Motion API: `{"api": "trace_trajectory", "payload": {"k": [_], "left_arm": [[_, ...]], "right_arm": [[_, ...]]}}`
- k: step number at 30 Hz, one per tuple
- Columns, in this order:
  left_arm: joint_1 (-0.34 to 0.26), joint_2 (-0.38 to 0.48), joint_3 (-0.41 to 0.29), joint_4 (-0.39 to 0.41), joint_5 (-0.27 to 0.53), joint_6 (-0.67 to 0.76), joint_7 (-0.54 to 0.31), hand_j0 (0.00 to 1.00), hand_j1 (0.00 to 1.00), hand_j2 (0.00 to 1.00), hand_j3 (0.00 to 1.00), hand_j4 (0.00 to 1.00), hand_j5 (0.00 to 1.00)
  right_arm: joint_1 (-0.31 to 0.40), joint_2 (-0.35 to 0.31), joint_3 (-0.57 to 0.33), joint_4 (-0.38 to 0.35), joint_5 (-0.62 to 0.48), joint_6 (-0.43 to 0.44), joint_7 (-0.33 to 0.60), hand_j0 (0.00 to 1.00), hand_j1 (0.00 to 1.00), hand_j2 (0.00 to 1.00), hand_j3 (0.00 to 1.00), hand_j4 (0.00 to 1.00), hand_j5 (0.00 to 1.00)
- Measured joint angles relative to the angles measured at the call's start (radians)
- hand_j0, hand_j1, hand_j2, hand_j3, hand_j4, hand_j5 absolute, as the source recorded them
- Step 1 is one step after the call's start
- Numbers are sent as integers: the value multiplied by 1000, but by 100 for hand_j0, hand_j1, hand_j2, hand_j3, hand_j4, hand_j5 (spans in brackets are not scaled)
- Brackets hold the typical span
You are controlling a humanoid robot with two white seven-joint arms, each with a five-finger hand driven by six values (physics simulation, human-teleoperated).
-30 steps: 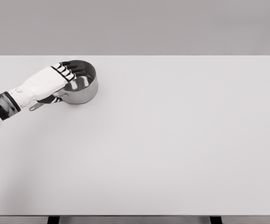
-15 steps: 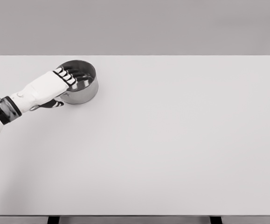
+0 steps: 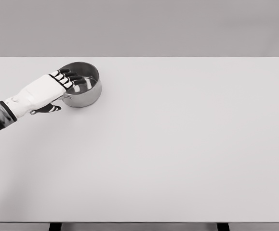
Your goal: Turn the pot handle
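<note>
Your steel pot (image 3: 85, 89) sits at the far left of the white surface (image 3: 178, 144) and holds nothing but your left hand's (image 3: 45, 89) fingertips (image 3: 66, 78), stretched out open over its left rim, not gripping the pot.

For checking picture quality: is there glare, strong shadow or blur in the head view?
Head view: even, soft light; the pot shows small bright reflections on its steel wall; only a faint shadow beneath the left robot hand; no noticeable blur.
</note>
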Motion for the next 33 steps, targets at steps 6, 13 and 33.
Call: {"api": "trace_trajectory", "payload": {"k": [6,13,33], "left_arm": [[2,6,9,1,-1,0,0,100,100,100,100,100,100],[2,9,13,6,-1,0,0,100,100,100,100,100,100],[3,19,28,22,-7,0,0,100,100,100,100,100,100]], "right_arm": [[0,0,0,0,0,0,0,100,100,100,100,100,100],[0,0,0,0,0,0,0,100,100,100,100,100,100],[0,0,0,0,0,0,0,100,100,100,100,100,100]]}}
